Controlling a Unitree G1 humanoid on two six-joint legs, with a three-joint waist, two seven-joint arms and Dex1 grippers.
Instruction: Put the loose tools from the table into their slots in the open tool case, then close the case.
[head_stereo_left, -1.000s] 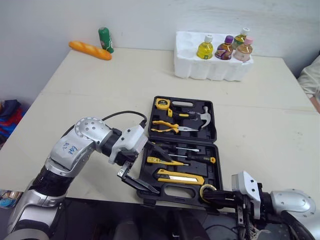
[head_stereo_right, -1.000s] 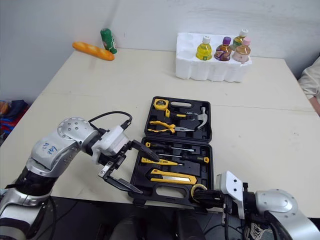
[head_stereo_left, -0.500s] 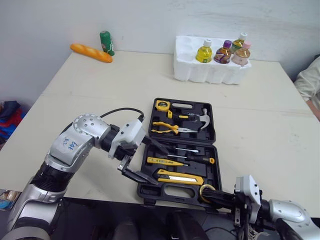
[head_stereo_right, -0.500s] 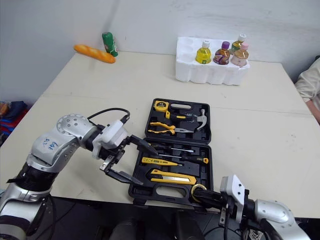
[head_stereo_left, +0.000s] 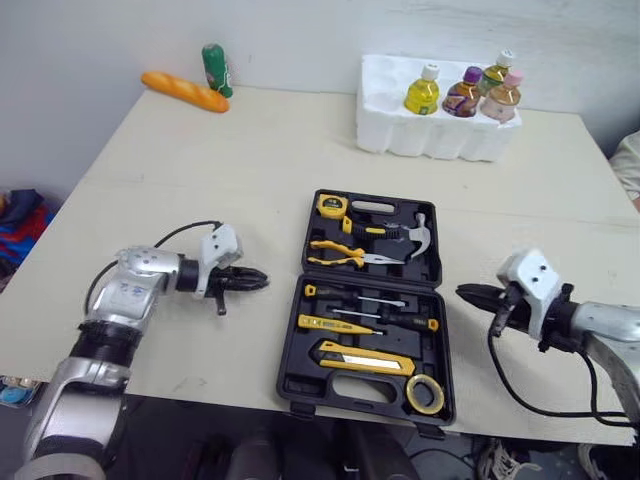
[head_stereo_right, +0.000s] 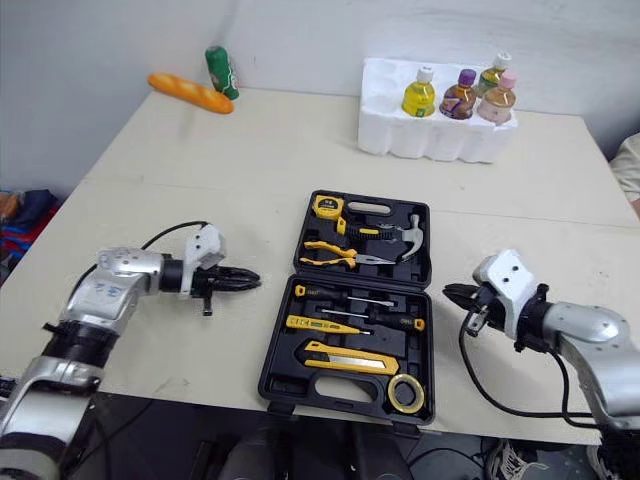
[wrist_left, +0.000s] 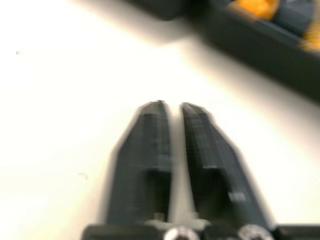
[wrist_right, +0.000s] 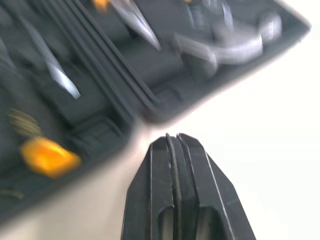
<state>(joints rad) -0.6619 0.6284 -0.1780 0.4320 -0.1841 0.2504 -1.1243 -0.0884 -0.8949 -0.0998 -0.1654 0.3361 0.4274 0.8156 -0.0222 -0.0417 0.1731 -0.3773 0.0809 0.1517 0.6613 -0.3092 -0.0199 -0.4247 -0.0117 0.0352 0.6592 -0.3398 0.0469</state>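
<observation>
Cream laminate table (head_stereo_left: 250, 160), contents as I see them, left side across.

- Orange loaf-shaped bread (head_stereo_left: 182, 91) and green plastic bottle (head_stereo_left: 214, 69): far left corner, touching or nearly so, well apart from the work.
- Left gripper (head_stereo_left: 255, 281): low over bare table, just left of the case and clear of it. Its black fingers are drawn together with only a sliver between them and hold nothing. A second ago it was spread wide at the case's front left corner. It has since backed off and closed.
- Black moulded plastic tool case (head_stereo_left: 330, 388): centre of table, lid lying flat open.
  - Lid half: yellow tape measure (head_stereo_left: 327, 206), steel claw hammer (head_stereo_left: 420, 228), yellow-handled pliers (head_stereo_left: 340, 255).
  - Front half: slim screwdrivers (head_stereo_left: 365, 303), yellow utility knife (head_stereo_left: 362, 360).
  - Front right corner: yellow and black tape roll (head_stereo_left: 426, 394), released there. A second ago the right gripper was at this spot.
- White foam tray of small coloured bottles (head_stereo_left: 430, 140): far side, untouched.
- Right gripper (head_stereo_left: 470, 294): beside the case's right edge, not touching. Its fingers are pressed together and empty. It too has pulled out from the front edge.
- Pale sleeve of a person (head_stereo_left: 630, 165): right margin.

Assessment: no loose tool lies on the table, so stowing looks finished. With both arms withdrawn and empty, only folding the lid shut appears to remain.
</observation>
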